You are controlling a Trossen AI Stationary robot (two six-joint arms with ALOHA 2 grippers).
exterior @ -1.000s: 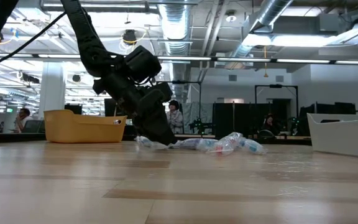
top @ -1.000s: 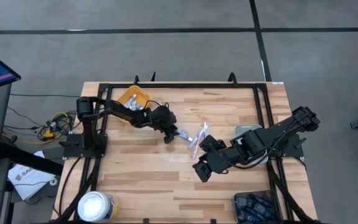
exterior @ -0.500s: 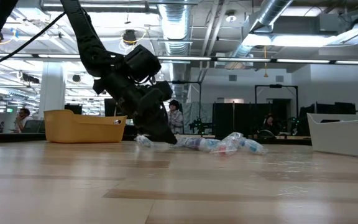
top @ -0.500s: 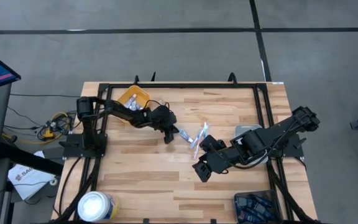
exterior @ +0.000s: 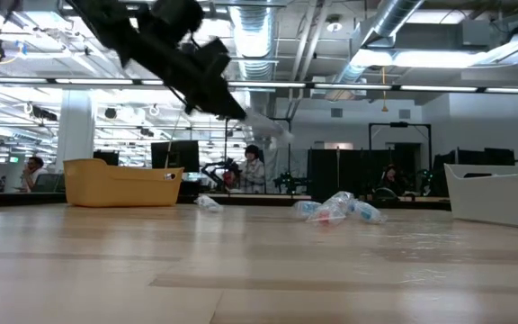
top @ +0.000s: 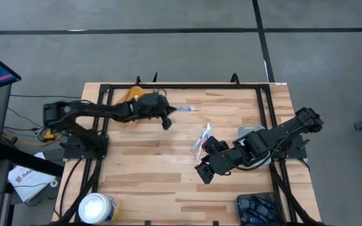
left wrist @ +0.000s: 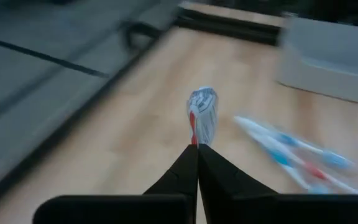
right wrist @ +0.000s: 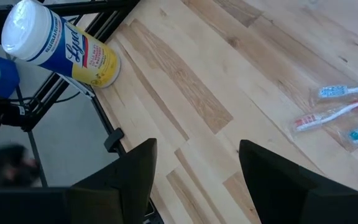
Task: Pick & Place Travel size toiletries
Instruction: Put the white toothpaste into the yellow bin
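Note:
My left gripper (top: 168, 115) is shut on a small white tube with red and blue print (left wrist: 202, 115), high above the table near the yellow bin (top: 132, 95). The tube also shows in the high view (top: 185, 108) and the low view (exterior: 268, 124). A pile of clear-wrapped toiletries, toothbrushes among them (top: 200, 138), lies on the table's middle; it shows in the low view (exterior: 335, 209) and the right wrist view (right wrist: 340, 115). One small item (exterior: 208, 202) lies apart from the pile. My right gripper (top: 203, 172) is open and empty, high, on the pile's near side. My left gripper pinches one end of the tube (left wrist: 195, 138) between its two fingertips. The rest of the tube sticks out beyond the fingertips, toward the table's right. The fingers slant down. The tube is lifted clear of the table.
A large white and yellow round tub (top: 98, 207) stands at the near left corner. A white bin (exterior: 502, 193) sits at the right, under my right arm. A dark tray (top: 259, 210) is at the near right. A black frame (top: 187, 86) rims the table.
My left gripper has risen from the pile with the tube and swung toward the table's far left, toward the yellow bin. The tube is lifted clear. The rest of the pile stays on the table.

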